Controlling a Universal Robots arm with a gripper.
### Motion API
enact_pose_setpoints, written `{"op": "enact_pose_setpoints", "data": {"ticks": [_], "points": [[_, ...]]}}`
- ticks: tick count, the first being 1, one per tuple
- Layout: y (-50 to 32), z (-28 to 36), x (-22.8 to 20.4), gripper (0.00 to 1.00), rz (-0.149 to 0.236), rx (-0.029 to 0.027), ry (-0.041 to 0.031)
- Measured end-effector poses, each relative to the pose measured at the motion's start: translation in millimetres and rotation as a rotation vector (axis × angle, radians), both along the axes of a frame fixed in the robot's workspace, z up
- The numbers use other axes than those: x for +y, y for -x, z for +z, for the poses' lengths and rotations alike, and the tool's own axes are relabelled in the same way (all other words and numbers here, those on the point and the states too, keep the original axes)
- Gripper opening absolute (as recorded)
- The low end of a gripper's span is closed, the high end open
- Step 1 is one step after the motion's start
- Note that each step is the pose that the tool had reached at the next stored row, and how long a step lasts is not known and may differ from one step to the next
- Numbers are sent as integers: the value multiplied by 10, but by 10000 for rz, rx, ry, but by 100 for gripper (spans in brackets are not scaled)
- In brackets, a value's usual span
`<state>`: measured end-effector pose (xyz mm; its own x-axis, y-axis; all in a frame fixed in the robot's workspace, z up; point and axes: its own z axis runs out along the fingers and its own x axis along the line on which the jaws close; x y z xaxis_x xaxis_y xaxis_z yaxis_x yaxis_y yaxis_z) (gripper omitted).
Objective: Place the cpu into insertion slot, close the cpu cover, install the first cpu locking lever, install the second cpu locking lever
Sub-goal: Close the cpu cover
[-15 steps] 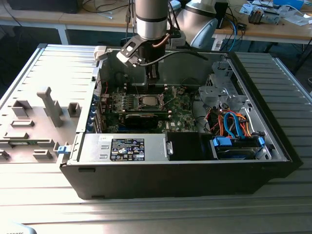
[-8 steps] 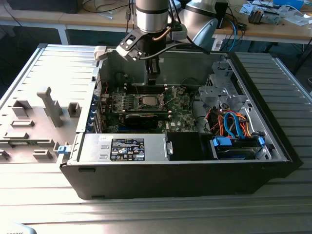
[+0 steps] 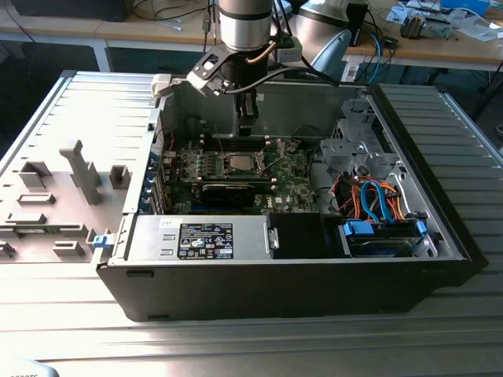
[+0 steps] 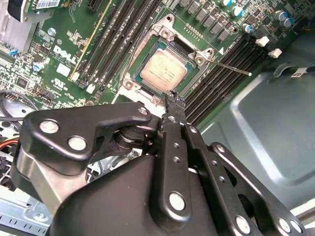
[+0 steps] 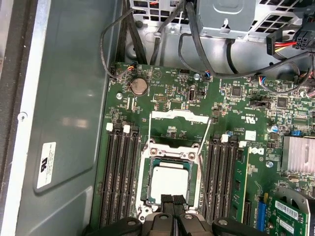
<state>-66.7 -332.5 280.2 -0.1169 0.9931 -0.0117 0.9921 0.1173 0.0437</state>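
Our gripper (image 5: 173, 199), fingers together w/ nothing held, hangs well above the insertion slot (image 5: 145, 172). The cpu (image 5: 169, 183) lies inside the slot. The cpu cover (image 5: 179, 114) stands open. Risk, we judge: the tips dip & scrape or shift the cpu.

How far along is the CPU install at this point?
Done: the square silvery-beige cpu lies in the silver-rimmed insertion slot. In hand: nothing; the black gripper, shut, hangs well above the slot. Left: the thin silver cpu cover looks raised rather than down on the chip, and a thin wire locking lever sticks out unlatched.
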Motion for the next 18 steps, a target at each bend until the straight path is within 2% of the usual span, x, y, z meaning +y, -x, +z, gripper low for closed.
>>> {"op": "enact_pose_setpoints", "data": {"ticks": [4, 11, 15, 18], "points": [[-7, 1, -4, 11, 1, 1, 2], [-103, 1, -38, 11, 2, 6, 2], [-267, 0, -52, 11, -1, 26, 1], [-356, 0, -55, 11, -1, 35, 1]]}}
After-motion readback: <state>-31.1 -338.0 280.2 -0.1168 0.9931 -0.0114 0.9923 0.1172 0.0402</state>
